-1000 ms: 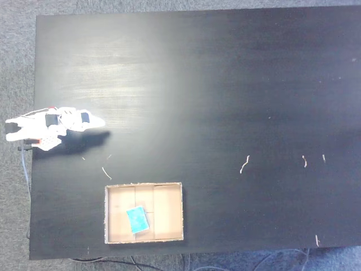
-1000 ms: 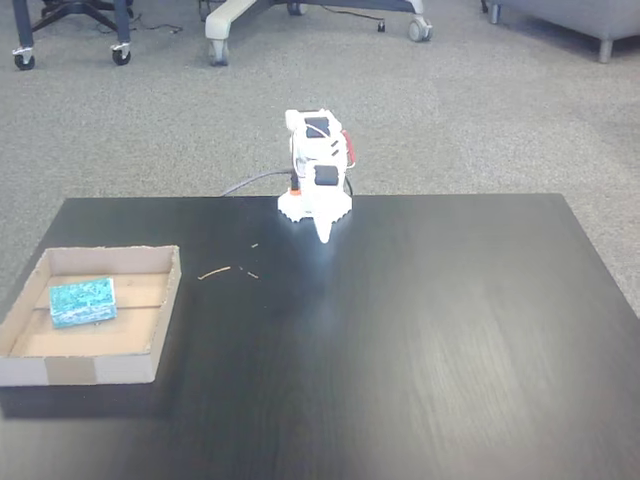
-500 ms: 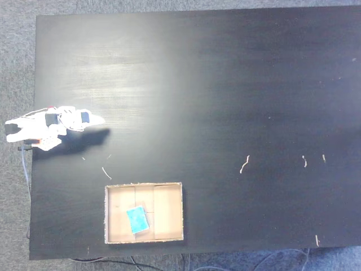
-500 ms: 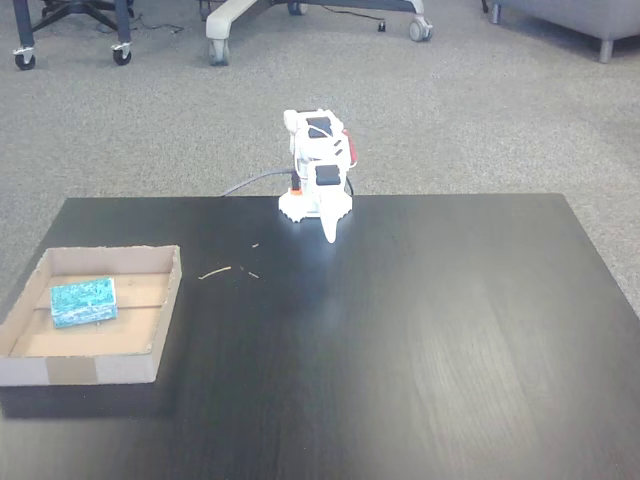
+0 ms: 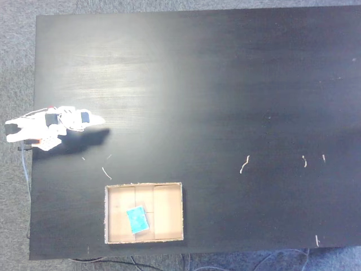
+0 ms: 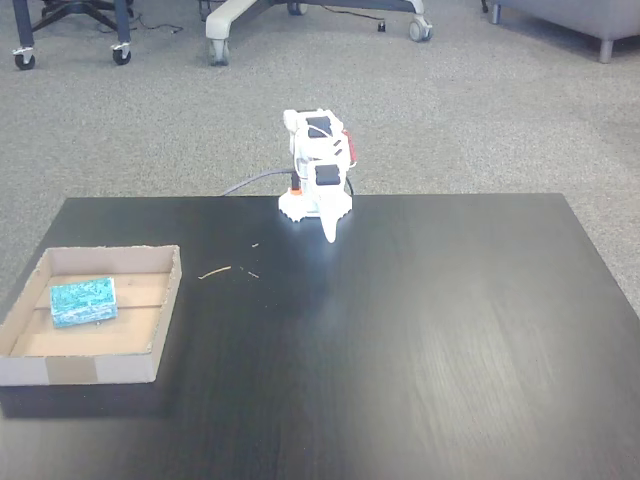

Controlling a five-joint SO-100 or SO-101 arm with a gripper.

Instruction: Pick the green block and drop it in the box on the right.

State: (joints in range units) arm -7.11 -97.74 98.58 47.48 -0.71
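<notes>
Claw [image 5: 97, 120] parked at table [image 5: 225, 84] edge, arm [image 5: 42, 129] folded back over its base, white fingers tapering to a single point out over the dark top. Same pose in the other fixed view: claw [image 6: 328, 232] tip pointing toward the camera, arm [image 6: 318, 170] bunched up behind it at the far edge. Fingers look pressed together, no gap seen between them, nothing held. Resolution low, so read as narrow/closed only with some caution.

Green block [image 5: 137, 219] well apart from claw, lying flat inside box [image 5: 169, 212], below and slightly right of the claw tip in the top-down fixed view. Sits toward the left-centre of the box floor, slightly rotated against the walls, not touching any wall. In the front fixed view, block [image 6: 83, 301] far left of and nearer the camera than the claw, resting in the far-left part of box [image 6: 150, 320], close to the left wall, flat on the floor.

Box itself near the table edge, upright, open top, raw brown rim, faint creases across the floor.

Claw shadow [image 5: 84, 141] cast on table just below the arm in the top-down view.

Small light scraps [image 5: 105, 172] between claw and box, on bare table; same scraps [image 6: 215, 271] left of and in front of claw in the front view. More scraps [image 5: 244, 164] far right of claw, well apart from box.

Grey cable [image 6: 250, 182] running off behind the arm base onto carpet [image 6: 500, 100]. Chair bases [image 6: 300, 12] on carpet far behind.
</notes>
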